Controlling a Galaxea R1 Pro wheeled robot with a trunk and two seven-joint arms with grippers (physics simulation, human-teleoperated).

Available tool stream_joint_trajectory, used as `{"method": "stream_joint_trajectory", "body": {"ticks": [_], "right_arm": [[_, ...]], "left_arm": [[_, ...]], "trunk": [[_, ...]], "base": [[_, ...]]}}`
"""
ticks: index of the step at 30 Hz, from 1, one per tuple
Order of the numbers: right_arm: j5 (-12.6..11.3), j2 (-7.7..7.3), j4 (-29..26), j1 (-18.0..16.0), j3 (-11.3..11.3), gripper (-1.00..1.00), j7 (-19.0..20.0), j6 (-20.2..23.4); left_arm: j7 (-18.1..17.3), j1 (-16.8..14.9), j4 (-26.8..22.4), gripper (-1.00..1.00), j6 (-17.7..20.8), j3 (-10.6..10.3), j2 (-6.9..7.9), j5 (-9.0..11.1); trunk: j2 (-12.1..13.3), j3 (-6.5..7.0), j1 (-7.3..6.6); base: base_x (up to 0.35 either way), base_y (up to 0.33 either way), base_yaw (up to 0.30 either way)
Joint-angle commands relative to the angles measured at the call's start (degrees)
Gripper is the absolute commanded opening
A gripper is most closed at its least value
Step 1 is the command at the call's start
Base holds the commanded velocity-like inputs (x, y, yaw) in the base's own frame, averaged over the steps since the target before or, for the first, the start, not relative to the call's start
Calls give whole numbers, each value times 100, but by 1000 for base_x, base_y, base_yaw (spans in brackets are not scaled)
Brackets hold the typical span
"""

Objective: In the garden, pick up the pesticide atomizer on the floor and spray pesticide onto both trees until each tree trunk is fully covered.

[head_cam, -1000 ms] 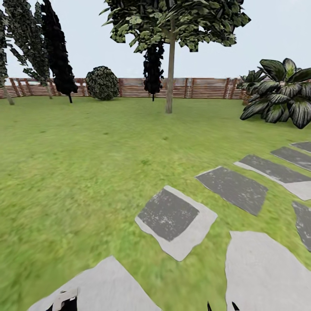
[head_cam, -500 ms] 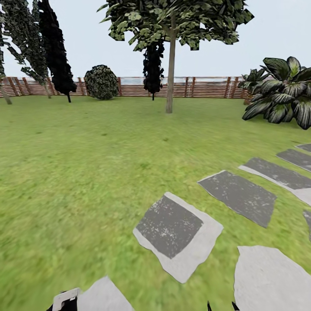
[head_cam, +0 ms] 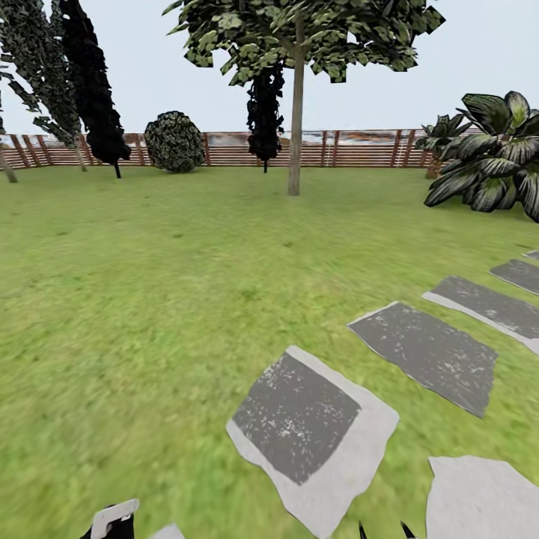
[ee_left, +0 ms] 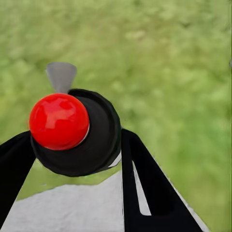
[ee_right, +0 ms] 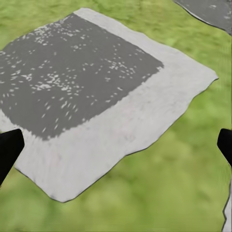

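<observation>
Left gripper (ee_left: pixel 72 159): black fingers clamped on the stubby black pesticide atomizer (ee_left: pixel 92 135) with a red round cap, above grass.
Right gripper (ee_right: pixel 116 140): fingers spread wide apart over a grey stepping stone (ee_right: pixel 96 96).
Tree trunk (head_cam: pixel 295 142): pale, slim, at 12 o'clock far across the green lawn (head_cam: pixel 150 299), before the brown slat fence (head_cam: pixel 359 150).

The pesticide atomizer (ee_left: pixel 79 133), a stubby black body topped by a glossy red knob with a grey nozzle beyond it, sits clamped between the left gripper's (ee_left: pixel 72 159) black fingers above grass. One tree (head_cam: pixel 296 97) stands at twelve o'clock across the garden's lawn (head_cam: pixel 150 284), its pale trunk (head_cam: pixel 295 142) upright before the slatted fence (head_cam: pixel 359 148)
</observation>
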Motion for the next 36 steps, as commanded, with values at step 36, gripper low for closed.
{"method": "stream_joint_trajectory", "body": {"ticks": [36], "right_arm": [[0, -2, 0, 0, 0, 100, 0, 0]], "left_arm": [[10, 0, -1, -100, 0, 1, 0, 0]], "trunk": [[0, 0, 0]], "base": [[340, 0, 0]]}}
